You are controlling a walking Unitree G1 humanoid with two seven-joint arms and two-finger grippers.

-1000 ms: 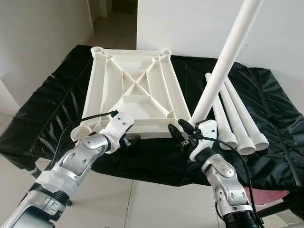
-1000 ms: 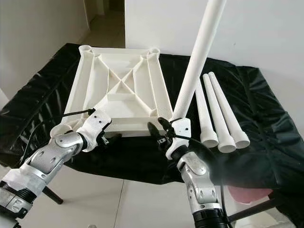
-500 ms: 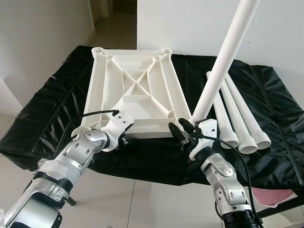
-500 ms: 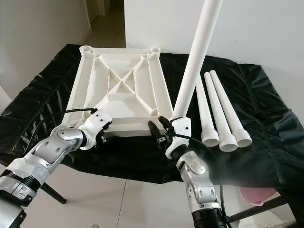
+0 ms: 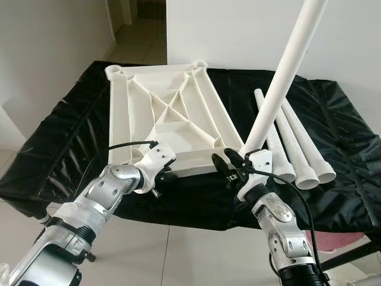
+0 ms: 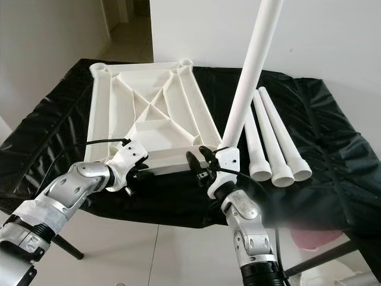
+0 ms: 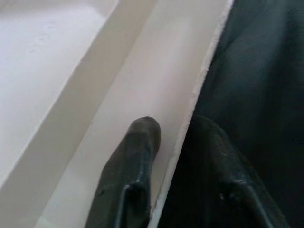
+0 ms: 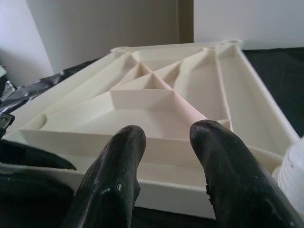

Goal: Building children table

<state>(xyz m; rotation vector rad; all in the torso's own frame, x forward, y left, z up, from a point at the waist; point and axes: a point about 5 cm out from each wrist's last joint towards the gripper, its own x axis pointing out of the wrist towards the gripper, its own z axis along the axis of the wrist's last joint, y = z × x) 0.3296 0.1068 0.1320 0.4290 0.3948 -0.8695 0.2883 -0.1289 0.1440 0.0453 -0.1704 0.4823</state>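
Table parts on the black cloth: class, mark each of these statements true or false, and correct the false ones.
1. The white tabletop lies upside down, its ribs facing up. True.
2. The left gripper grips the tabletop's near edge. True: one finger lies inside the rim, the other outside.
3. Five loose legs lie on the cloth. False: three lie there.
4. One leg stands in the tabletop's near right corner. True.
5. The right gripper is shut on the standing leg. False: it is open, beside the leg.
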